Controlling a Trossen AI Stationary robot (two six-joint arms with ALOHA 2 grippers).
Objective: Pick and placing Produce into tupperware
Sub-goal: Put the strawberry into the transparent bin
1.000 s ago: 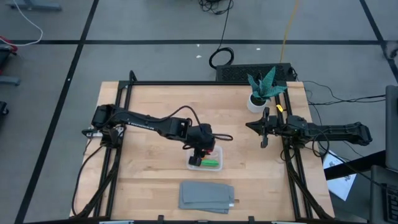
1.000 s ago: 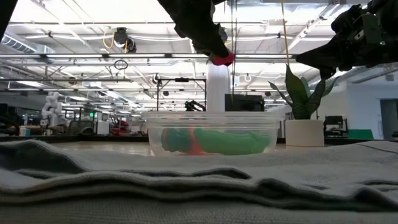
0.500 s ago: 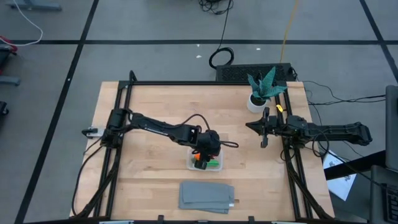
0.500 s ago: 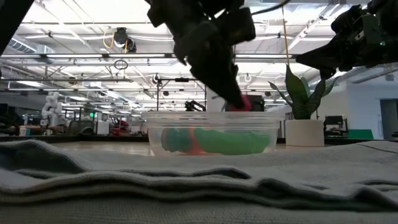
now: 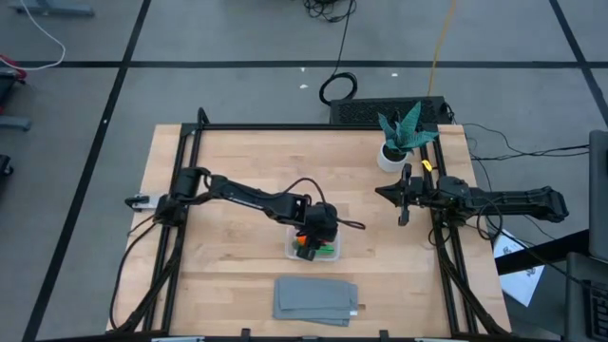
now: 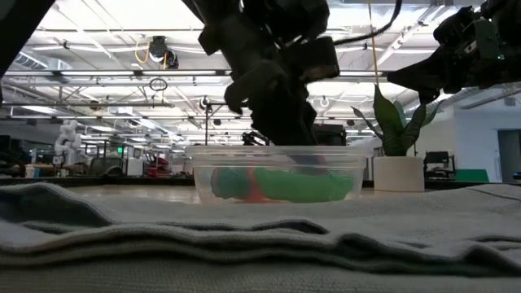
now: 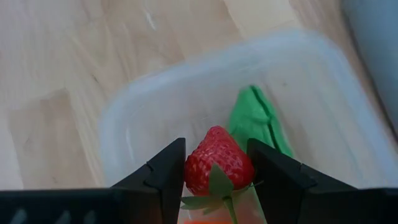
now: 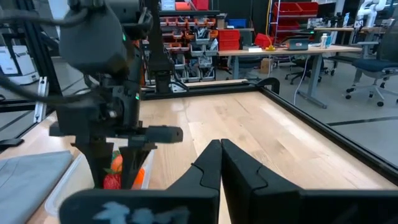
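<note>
The clear tupperware [image 5: 313, 249] stands on the wooden table near its middle. In it lie a green piece [image 7: 258, 121] and an orange piece [image 6: 256, 184]. My left gripper [image 7: 216, 144] reaches down into the tupperware's open top [image 6: 277, 150], shut on a red strawberry [image 7: 217, 163]. My right gripper [image 5: 383, 193] waits shut above the table's right side, pointing level toward the left, with nothing in it. My left gripper pinches the strawberry by its two sides [image 7: 194, 168] between its two fingers. The fingers slant down from the table's left. The leafy green cap [image 7: 217, 186] faces back toward the wrist and the red tip points away, over the green piece.
A folded grey cloth [image 5: 316, 299] lies by the near edge and fills the foreground of the low view [image 6: 260, 244]. A potted green plant [image 5: 399, 138] stands at the far right corner. A black frame rail [image 5: 190, 142] edges the table.
My left gripper has come down with the strawberry and slightly toward the table's right, from above the tupperware's rim to inside its open top. It has stayed shut on the strawberry. The tupperware and the pieces in it have kept their place.
</note>
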